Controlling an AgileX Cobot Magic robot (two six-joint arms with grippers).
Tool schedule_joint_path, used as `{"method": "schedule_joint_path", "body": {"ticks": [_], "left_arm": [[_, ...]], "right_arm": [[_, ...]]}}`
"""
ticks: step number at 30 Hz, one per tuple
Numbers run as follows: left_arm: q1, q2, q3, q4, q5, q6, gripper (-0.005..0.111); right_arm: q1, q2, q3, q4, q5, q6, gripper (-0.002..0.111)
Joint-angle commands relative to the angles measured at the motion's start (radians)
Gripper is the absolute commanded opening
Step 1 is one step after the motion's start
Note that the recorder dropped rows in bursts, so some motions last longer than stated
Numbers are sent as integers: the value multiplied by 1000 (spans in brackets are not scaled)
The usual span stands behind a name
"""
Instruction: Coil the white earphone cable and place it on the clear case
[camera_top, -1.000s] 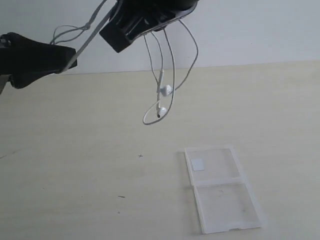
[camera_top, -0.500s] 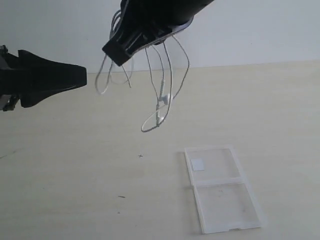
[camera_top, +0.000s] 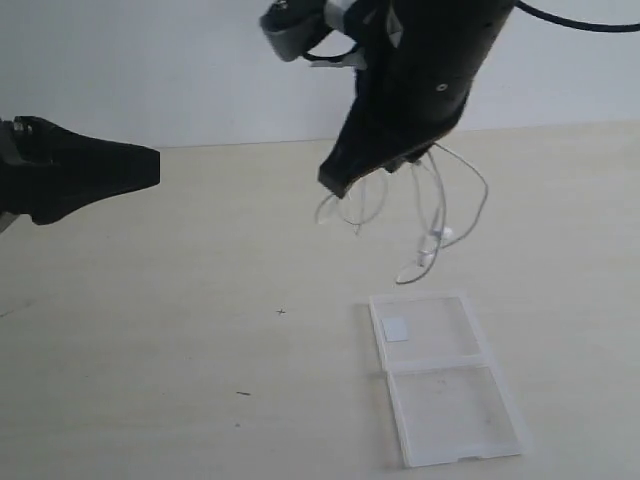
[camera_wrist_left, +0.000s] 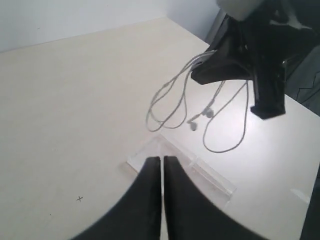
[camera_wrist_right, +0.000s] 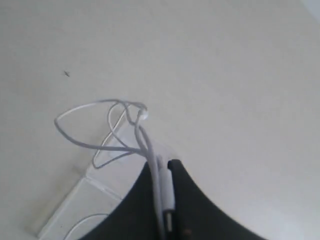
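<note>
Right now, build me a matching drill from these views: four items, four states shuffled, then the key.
Items
1. white earphone cable
2. clear case
3. left gripper
4. right gripper

States
A. jaws shut, holding nothing
B. lying open and flat on the table
C. jaws shut on the cable
D. hanging in loose loops above the table

Pairs: 1-D, 2-B, 3-A, 4-C

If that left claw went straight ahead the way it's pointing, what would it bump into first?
Probably the white earphone cable dangling from the right claw, though depth is hard to judge.
</note>
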Motion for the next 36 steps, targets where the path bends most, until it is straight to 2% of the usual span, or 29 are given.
{"method": "schedule_joint_path", "body": {"ticks": [1, 5, 8, 15, 23, 30, 36], "left_arm": [[3, 0, 17, 1, 55, 7, 0], [3, 0, 107, 1, 264, -34, 0], [3, 0, 156, 1, 321, -42, 0], [3, 0, 216, 1, 327, -42, 0], [3, 0, 229, 1, 340, -42, 0], [3, 0, 229, 1, 345, -42, 0], [3, 0, 229, 1, 341, -42, 0]], "right_arm": [[-113, -5, 21, 48, 108, 187, 0], [-190, -2, 148, 195, -40, 187, 0], [-190, 5, 194, 226, -140, 218, 0], [-190, 107, 199, 230, -142, 233, 0], [-190, 159, 232, 252, -112, 229, 0], [-190, 159, 359, 254, -193, 229, 0], [-190, 191, 378, 276, -247, 229, 0]]}}
